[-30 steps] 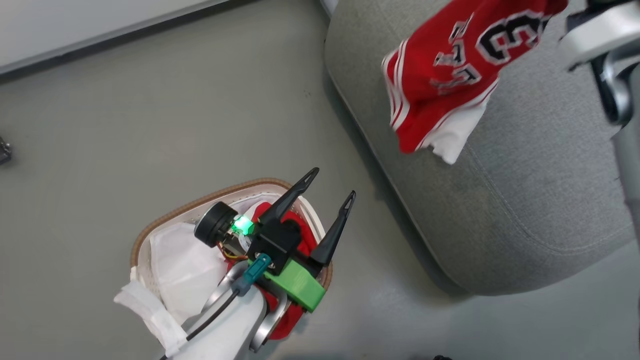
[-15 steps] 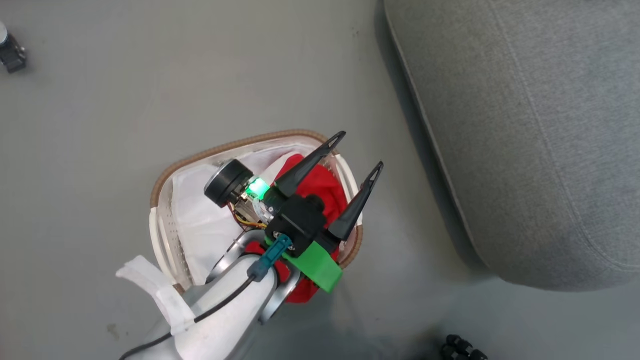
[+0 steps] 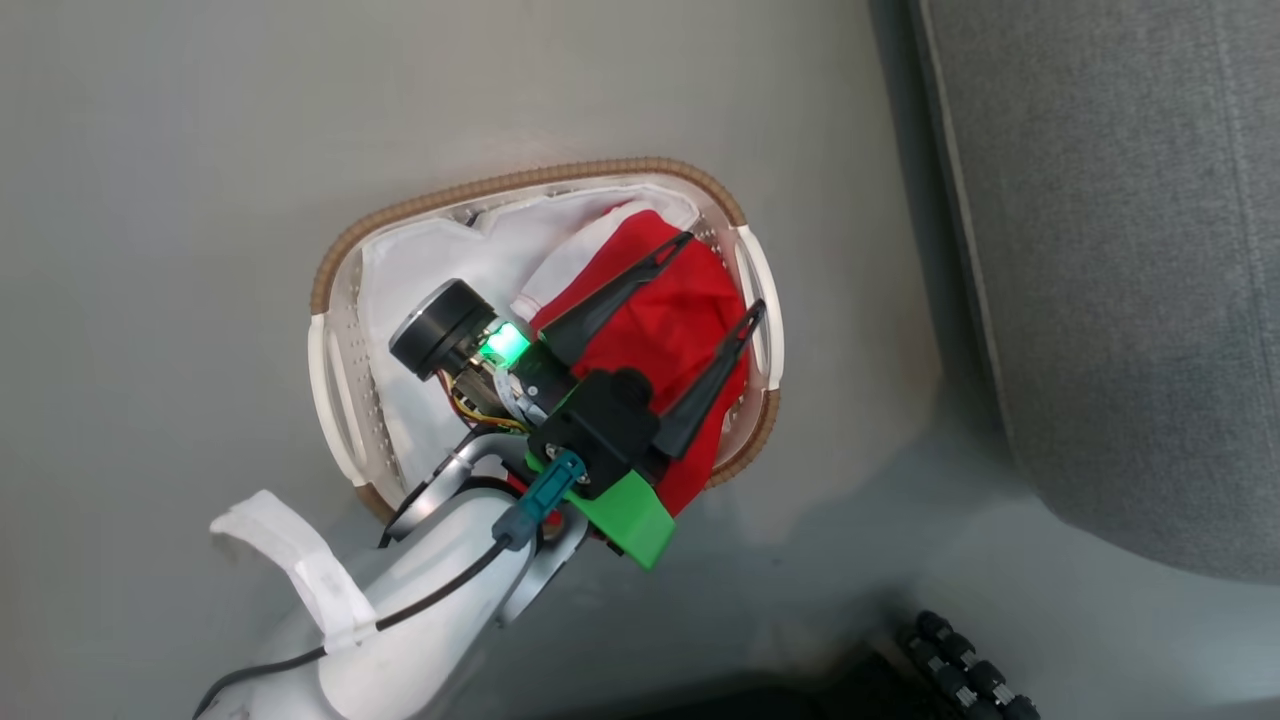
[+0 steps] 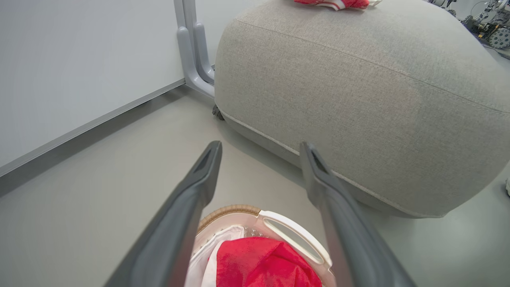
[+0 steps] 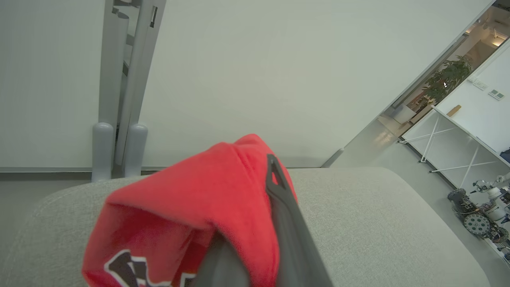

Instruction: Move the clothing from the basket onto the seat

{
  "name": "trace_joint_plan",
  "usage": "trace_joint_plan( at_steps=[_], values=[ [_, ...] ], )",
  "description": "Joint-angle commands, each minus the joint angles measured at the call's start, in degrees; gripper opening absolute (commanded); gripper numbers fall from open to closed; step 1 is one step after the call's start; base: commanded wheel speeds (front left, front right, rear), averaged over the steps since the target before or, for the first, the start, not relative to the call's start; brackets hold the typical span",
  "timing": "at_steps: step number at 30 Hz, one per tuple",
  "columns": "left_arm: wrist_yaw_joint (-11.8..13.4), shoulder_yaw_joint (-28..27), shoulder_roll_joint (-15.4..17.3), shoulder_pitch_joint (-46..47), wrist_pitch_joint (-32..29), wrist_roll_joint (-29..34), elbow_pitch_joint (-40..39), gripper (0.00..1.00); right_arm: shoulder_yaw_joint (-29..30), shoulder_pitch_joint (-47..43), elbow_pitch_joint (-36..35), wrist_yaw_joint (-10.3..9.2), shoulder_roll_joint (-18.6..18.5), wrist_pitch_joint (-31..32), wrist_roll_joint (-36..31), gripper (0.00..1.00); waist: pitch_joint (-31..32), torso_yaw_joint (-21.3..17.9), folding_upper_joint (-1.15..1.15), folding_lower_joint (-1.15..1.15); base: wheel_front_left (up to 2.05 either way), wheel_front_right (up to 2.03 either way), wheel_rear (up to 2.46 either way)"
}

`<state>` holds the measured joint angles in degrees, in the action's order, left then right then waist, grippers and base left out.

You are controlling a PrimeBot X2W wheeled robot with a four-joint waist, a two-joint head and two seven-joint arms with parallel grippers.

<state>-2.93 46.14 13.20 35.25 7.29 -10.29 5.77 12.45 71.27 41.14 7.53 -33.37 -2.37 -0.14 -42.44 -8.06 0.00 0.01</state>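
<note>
Red white-collared garment [image 3: 655, 325] lies inside the oval cream perforated basket [image 3: 335, 375], under the spread left end effector [image 3: 722, 272]. The right end effector [image 5: 259, 191] clamps a red numbered jersey [image 5: 179, 199] atop the light-grey upholstered seat [image 3: 1120, 250] beside the basket.

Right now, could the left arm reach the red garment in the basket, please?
Probably yes: the left fingers hang open right over the red garment in the basket, with nothing between them.
</note>
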Motion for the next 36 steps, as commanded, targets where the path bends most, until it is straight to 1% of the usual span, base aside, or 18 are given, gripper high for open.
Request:
trace_joint_plan(
  at_steps=[1,6,11,12,13,14,15,21,26,30,36],
  values=[
    [0.48,-0.41,0.62,1.01,-0.27,0.09,-0.42,1.0,0.26,-1.35,1.22,-0.08,1.23,-0.98,-0.51,0.0,-2.37,0.21,0.0,-0.01,0.0,0.0,0.0],
    [0.9,-0.61,1.67,0.97,-1.05,-0.08,-1.28,1.0,1.57,-3.73,6.68,-0.08,5.19,-4.83,-1.95,0.0,-2.98,-0.47,0.0,-0.01,0.0,0.0,0.0],
    [1.12,-0.7,2.27,0.74,-1.55,-0.41,-1.68,1.0,1.64,-4.42,10.08,-0.08,6.57,-7.5,-3.47,0.0,-2.76,-1.12,0.0,-0.01,0.0,0.0,0.0],
    [1.18,-0.7,2.42,0.64,-1.53,-0.53,-1.71,1.0,1.52,-4.47,10.61,-0.08,6.7,-8.05,-3.89,0.09,-2.65,-1.26,0.0,-0.01,0.0,0.0,0.0],
    [1.24,-0.74,2.54,0.52,-1.51,-0.66,-1.71,1.0,1.29,-4.56,11.1,-0.08,7.05,-8.31,-4.02,0.25,-2.48,-1.41,0.0,-0.01,0.0,0.0,0.0],
    [1.36,-0.75,2.62,0.3,-1.44,-0.85,-1.66,1.0,0.63,-4.72,11.77,-0.08,7.52,-8.57,-4.11,0.53,-2.24,-1.59,0.0,-0.01,0.0,0.0,0.0],
    [1.47,-0.76,2.68,0.12,-1.4,-0.9,-1.58,1.0,0.33,-4.81,12.08,-0.08,7.68,-8.88,-4.06,1.0,-2.05,-1.74,0.0,-0.01,0.0,0.0,0.0],
    [1.65,-0.56,2.55,-0.87,-0.6,-1.7,-1.0,1.0,-2.74,-6.57,14.81,-0.08,8.63,-9.94,-2.92,1.0,0.11,-2.57,0.0,-0.01,0.0,0.0,0.0],
    [2.16,-1.07,2.08,-1.7,0.99,-2.62,-0.08,1.0,-6.21,-9.61,15.52,-0.08,9.13,-11.1,-1.56,1.0,2.88,-3.02,0.0,-0.01,0.0,0.0,0.0],
    [2.84,-1.7,1.58,-2.28,2.47,-3.66,1.36,1.0,-8.02,-12.16,14.83,-0.08,9.69,-11.91,-0.36,1.0,5.51,-3.08,0.0,-0.01,0.0,0.0,0.0],
    [3.5,-2.9,0.58,-3.58,4.81,-5.93,4.49,1.0,-9.99,-15.5,12.9,-0.08,9.86,-12.44,1.3,1.0,10.25,-2.18,0.0,-0.01,0.0,0.0,0.0]
  ],
)
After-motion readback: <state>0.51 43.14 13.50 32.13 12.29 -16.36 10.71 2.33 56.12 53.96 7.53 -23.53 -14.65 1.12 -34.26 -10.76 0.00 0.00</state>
